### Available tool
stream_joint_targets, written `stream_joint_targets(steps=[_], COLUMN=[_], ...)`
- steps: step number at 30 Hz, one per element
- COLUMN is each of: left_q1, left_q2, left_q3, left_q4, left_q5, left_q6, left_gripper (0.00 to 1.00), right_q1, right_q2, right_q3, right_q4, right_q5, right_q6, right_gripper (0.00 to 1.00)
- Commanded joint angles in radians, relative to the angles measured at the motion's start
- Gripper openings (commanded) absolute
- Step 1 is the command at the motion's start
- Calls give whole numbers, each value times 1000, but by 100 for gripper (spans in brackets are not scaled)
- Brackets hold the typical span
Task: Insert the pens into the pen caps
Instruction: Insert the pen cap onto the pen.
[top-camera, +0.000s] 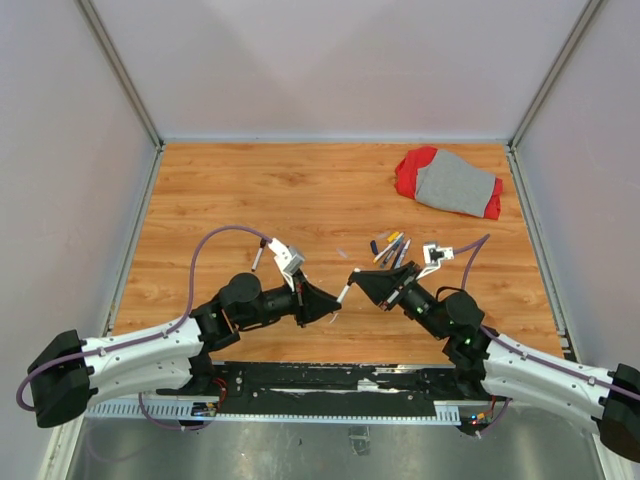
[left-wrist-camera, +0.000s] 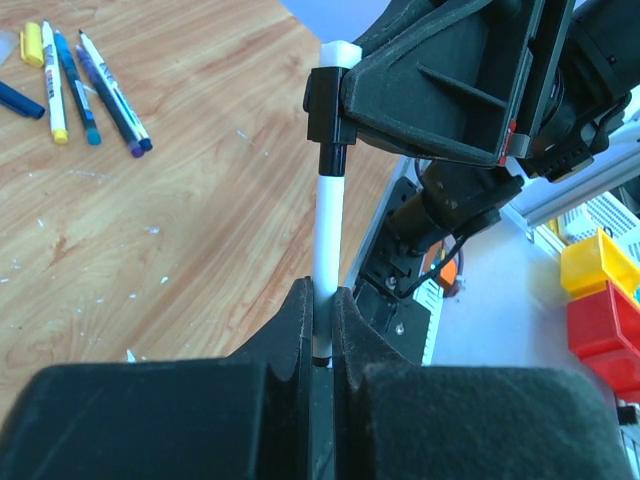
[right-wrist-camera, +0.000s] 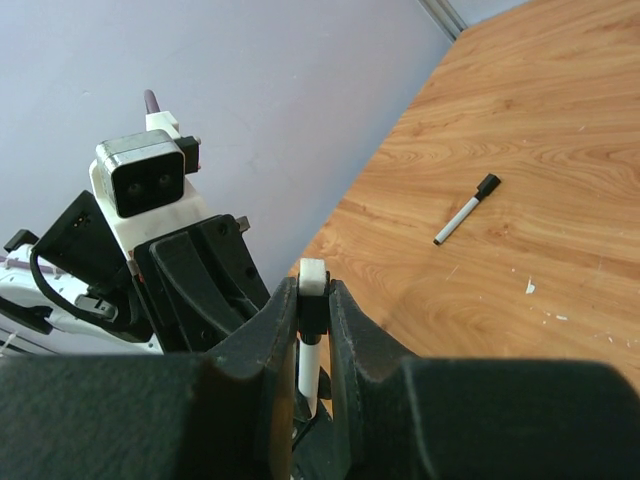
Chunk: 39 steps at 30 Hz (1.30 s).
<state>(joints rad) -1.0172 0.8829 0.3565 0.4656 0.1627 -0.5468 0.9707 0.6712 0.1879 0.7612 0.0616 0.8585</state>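
Observation:
My left gripper (left-wrist-camera: 322, 300) is shut on the lower end of a white pen (left-wrist-camera: 327, 225) held off the table. The pen's dark tip sits in the mouth of a black pen cap (left-wrist-camera: 326, 108) with a white end. My right gripper (right-wrist-camera: 313, 300) is shut on that pen cap (right-wrist-camera: 313, 305), with the white barrel (right-wrist-camera: 308, 362) hanging below it. From above, the two grippers (top-camera: 331, 306) (top-camera: 356, 275) meet nose to nose with the pen (top-camera: 343, 292) slanted between them. Several loose pens (top-camera: 390, 250) lie behind the right gripper, also in the left wrist view (left-wrist-camera: 90, 80).
A single capped pen (top-camera: 258, 257) lies left of the left wrist camera, and it shows in the right wrist view (right-wrist-camera: 466, 210). A red and grey cloth (top-camera: 450, 183) lies at the back right. Grey walls close in the wooden table (top-camera: 230, 190).

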Motion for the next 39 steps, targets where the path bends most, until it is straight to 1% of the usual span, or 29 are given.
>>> stream_joint_targets(steps=[1,8,15,22,25,28,29,32,35,37,39], left_q1=[8,8,9,8,8,8,8,8,8,8,9], left_q2=[-1,28,24,43,47,36,31,12,-9,-28,-47], left_q3=[47,74,82,89,89,80,75,54,34,22,21], left_q4=[137,166,171,182,162,121,103,51,-2,-43,-94], left_q5=[-60,-52,-56,-52,-53,-52,-51,-45,-56,-82,-119], left_q6=[-1,-2,-5,-6,3,17,22,35,40,41,38], left_gripper=[0,0,0,0,1,0,0,0,0,1,0], right_q1=[72,135,179,271,275,273,273,272,272,272,272], right_q2=[2,13,-8,25,-9,-98,-138,-225,-299,-329,-340], right_q3=[-64,-97,-138,-157,-146,-101,-81,-24,61,126,181], right_q4=[-117,-107,-150,-128,-148,-242,-280,-335,-416,-523,-644], right_q5=[-38,-1,45,125,150,210,247,333,376,443,470], right_q6=[-24,-10,-10,-12,-32,-75,-102,-174,-265,-303,-335], right_gripper=[0,0,1,1,1,1,4,17,27,32,38])
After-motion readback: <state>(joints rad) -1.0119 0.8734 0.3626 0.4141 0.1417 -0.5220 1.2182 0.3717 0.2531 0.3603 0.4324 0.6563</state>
